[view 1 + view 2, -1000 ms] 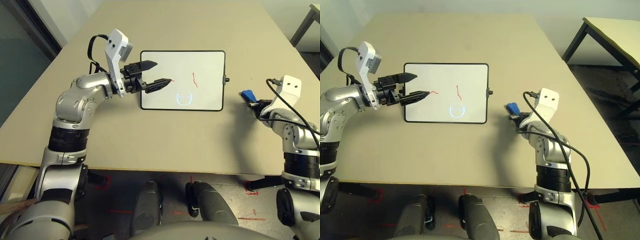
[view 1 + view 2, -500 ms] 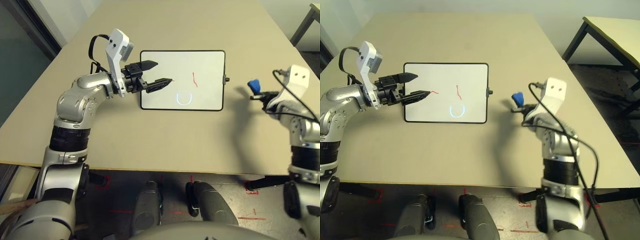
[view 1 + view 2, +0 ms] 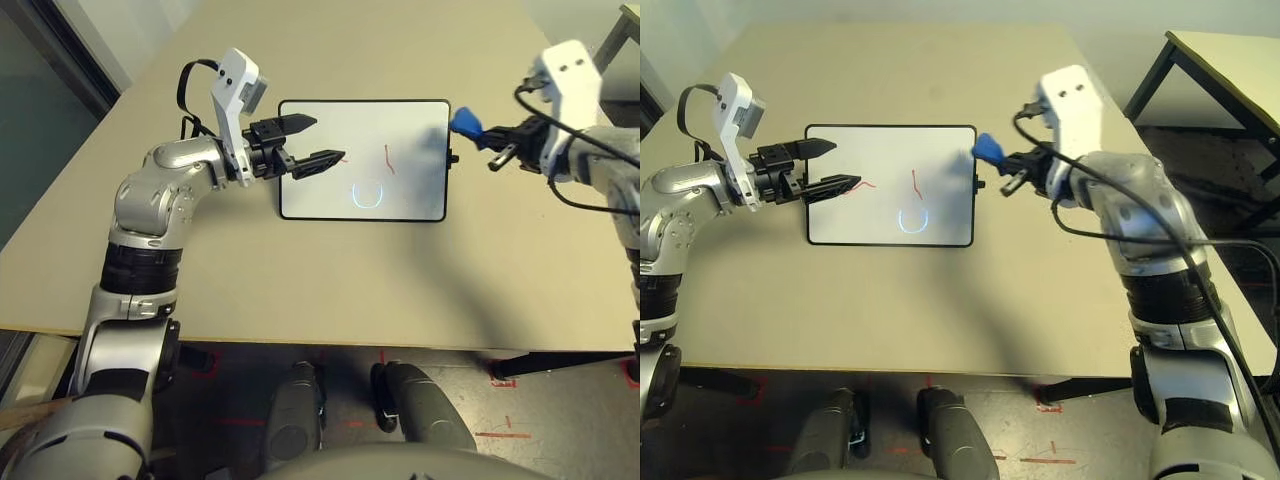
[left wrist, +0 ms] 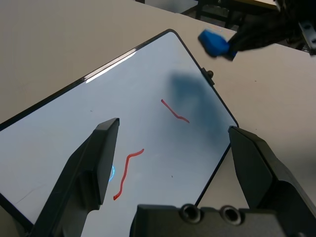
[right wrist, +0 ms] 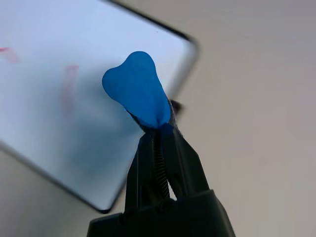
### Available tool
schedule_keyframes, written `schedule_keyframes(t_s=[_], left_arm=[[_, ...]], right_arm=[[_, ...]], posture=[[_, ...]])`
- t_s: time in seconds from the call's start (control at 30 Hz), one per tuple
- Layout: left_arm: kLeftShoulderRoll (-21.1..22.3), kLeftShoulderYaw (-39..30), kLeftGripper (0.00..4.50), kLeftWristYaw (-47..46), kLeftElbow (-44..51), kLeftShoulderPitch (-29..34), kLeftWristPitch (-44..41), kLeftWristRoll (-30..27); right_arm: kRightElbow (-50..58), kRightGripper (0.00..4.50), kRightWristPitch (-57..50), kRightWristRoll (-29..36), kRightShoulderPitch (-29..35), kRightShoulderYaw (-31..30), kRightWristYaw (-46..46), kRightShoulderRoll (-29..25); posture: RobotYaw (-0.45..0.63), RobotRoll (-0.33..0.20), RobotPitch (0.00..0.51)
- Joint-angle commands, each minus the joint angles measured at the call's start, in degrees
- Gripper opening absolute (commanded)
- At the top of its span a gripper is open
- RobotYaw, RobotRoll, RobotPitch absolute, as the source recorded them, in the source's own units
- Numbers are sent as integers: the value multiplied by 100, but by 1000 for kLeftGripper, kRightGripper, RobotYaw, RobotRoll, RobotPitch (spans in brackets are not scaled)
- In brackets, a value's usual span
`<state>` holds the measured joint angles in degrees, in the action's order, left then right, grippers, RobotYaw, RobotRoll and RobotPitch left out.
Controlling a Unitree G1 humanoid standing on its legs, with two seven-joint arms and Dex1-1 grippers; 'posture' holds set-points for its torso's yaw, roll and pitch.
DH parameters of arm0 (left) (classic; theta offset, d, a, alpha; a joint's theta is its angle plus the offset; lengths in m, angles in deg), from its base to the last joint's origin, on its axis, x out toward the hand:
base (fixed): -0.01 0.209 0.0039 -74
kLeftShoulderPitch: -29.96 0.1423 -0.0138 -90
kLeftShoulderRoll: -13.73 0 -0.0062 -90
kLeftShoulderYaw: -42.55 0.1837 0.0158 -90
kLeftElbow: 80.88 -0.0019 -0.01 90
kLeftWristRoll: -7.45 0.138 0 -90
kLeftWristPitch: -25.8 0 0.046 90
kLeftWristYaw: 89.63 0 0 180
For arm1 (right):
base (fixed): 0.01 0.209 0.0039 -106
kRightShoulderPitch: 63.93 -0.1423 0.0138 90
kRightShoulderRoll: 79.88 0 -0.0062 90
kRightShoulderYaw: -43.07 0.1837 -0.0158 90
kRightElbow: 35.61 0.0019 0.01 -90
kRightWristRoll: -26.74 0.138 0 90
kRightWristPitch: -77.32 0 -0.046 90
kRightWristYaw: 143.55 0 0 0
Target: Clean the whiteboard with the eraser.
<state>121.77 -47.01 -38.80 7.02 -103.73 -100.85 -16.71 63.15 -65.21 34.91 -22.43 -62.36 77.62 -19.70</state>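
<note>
Held aloft in the right gripper point(image 5: 157, 129), black fingers pinched tight on one end: the bright blue eraser point(image 3: 466, 124), its free end jutting toward the whiteboard point(image 3: 400, 200) and poised in the air over the board's right short edge, beside the small black knob point(image 3: 453, 158) there, clear of the surface. Flat on the beige table point(image 3: 300, 280), the board itself, long sides running across the robot's front, thin black frame all round. On the white face, two short red squiggles point(image 4: 174, 110) side by side near the middle and, nearer the robot, a faint blue open circle point(image 3: 367, 195). A soft dark shadow thrown across the board's right side, under the eraser. On the other side, the left gripper point(image 3: 305, 141), raised above the board's left short edge and pointing across it toward the right, its two fingers point(image 4: 89, 170) spread well apart with nothing between them. Eraser and left gripper well apart, the width of the board lying between.
</note>
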Motion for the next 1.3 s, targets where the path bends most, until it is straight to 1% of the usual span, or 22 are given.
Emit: schedule_keyframes(t_s=[0.03,0.13,0.2,0.23,0.33,0.43,0.57,0.73,0.83,0.9,1.0,1.3], left_arm=[[32,88,4500,76,-108,-69,47,94],[32,104,4500,91,-152,-98,59,101],[25,106,4500,78,-141,-88,54,97],[21,99,4500,63,-120,-71,44,89],[33,70,4500,31,-52,-21,10,65],[104,27,4500,17,33,23,-66,41],[210,-15,4500,-3,110,84,-148,14],[269,-54,4500,-34,197,127,-222,-34],[288,-76,4500,-51,261,157,-280,-57],[296,-90,4500,-55,303,178,-318,-72],[287,-90,4500,-59,320,185,-341,-75],[249,-53,4500,-25,265,161,-324,-71]], right_arm=[[23,2,79,-329,-246,-625,266,92],[-148,2,224,-569,-407,-923,340,259],[-317,2,339,-726,-551,-1074,325,513],[-469,2,404,-792,-674,-1128,273,737],[-977,2,661,-978,-978,-1156,140,1310],[-1533,2,1084,-1164,-1159,-1139,40,1714],[-2075,2,1514,-1355,-1090,-1167,-61,2081],[-2301,2,1782,-1573,-655,-1197,-97,2249],[-2144,2,1763,-1671,-232,-1261,-68,2242],[-2006,2,1698,-1722,-91,-1263,-14,2223],[-1942,2,1650,-1769,-67,-1210,32,2200],[-1947,2,1527,-1820,-256,-941,10,2192]], posture=[[-60,0,115],[-57,0,116],[-54,0,116],[-50,0,115],[-36,0,111],[-18,0,108],[-5,0,108],[8,0,110],[12,0,116],[9,0,119],[5,0,120],[-4,0,121]])
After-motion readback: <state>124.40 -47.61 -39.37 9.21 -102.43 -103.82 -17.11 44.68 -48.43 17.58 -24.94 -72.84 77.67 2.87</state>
